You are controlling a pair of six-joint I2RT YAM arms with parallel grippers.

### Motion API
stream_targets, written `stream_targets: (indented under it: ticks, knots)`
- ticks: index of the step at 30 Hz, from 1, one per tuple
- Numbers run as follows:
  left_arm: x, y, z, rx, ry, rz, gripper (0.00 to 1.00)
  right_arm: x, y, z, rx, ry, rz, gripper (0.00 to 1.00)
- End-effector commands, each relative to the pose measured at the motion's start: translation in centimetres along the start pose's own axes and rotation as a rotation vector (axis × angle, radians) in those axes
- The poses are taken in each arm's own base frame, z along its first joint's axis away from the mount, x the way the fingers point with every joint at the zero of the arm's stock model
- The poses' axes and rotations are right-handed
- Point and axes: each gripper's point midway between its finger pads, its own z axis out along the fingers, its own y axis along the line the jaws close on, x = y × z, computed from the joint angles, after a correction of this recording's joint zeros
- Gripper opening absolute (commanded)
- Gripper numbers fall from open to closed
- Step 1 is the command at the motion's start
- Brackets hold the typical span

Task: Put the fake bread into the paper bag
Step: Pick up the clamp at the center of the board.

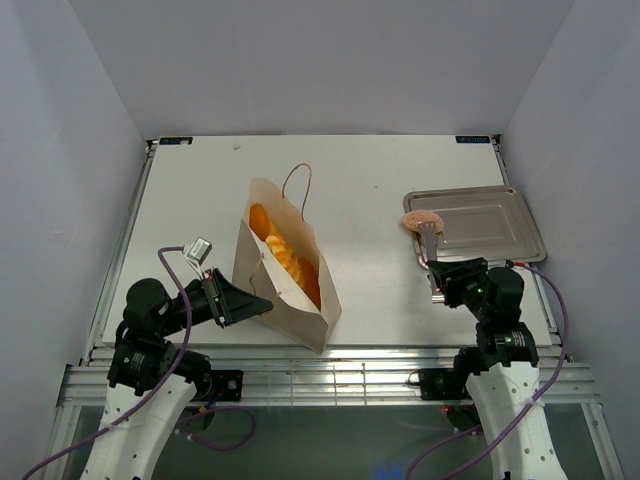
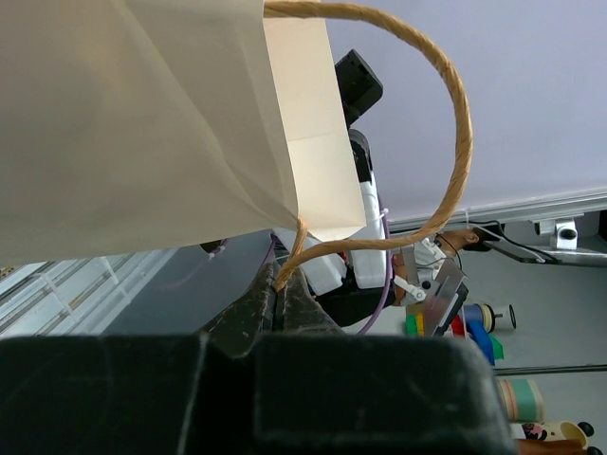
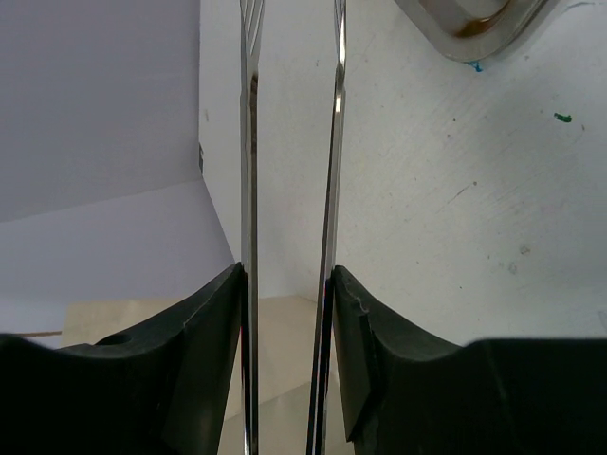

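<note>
A pinkish round bun point(image 1: 420, 219) sits at the left corner of the silver tray point(image 1: 500, 236), right at the tips of the metal tongs point(image 1: 430, 246). The right gripper point(image 3: 289, 284) clamps the tongs' two thin blades, which stand slightly apart. Golden pastries point(image 1: 281, 252) lie inside the tan paper bag point(image 1: 296, 305), which is tilted open on the white table point(image 1: 380, 290). The left gripper point(image 2: 281, 301) pinches the bag's twisted cord handle point(image 2: 455, 123), fingers together
</note>
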Motion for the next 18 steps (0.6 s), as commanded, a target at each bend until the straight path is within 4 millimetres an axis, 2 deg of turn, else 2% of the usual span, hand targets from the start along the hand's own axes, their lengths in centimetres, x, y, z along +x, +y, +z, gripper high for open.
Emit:
stream_targets:
  ticks: [1, 7, 13, 18]
  knots:
    - [0.5, -0.1, -0.1, 0.012, 0.033, 0.007, 0.00, -0.4, -1.4, 0.4, 0.056, -0.030, 0.073, 0.47]
    - [0.5, -0.1, 0.0, 0.013, 0.034, 0.005, 0.00, -0.3, -2.9, 1.0, 0.110, -0.028, 0.096, 0.48]
    - [0.5, 0.0, 0.0, 0.011, 0.034, 0.004, 0.00, -0.8, -2.6, 1.5, 0.092, -0.047, 0.089, 0.50]
    - [0.5, 0.1, 0.0, 0.009, 0.035, 0.000, 0.00, -1.1, -2.1, 1.9, 0.066, -0.059, 0.087, 0.55]
